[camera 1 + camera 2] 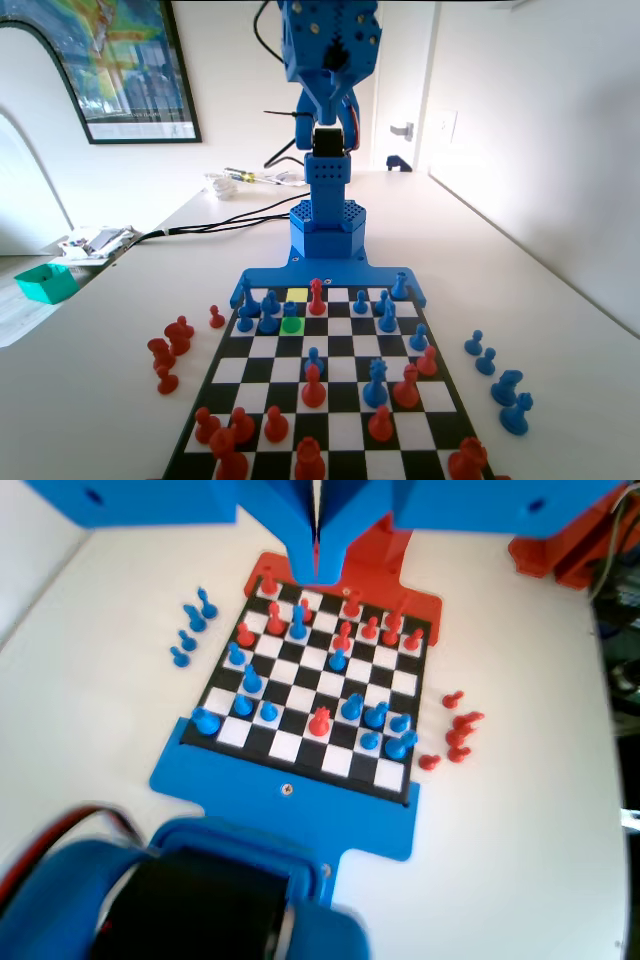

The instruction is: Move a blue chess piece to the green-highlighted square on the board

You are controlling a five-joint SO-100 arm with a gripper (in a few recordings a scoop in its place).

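Blue pawn (291, 311) stood on the green square (291, 325), at 11 o'clock from the board (330, 420) centre in the fixed view. Gripper (317, 555) hung high above, jaws together.

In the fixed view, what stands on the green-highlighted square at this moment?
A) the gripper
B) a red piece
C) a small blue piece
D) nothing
C: in the fixed view a small blue chess piece stands on the green-highlighted square, in the second row of the board from the blue arm.
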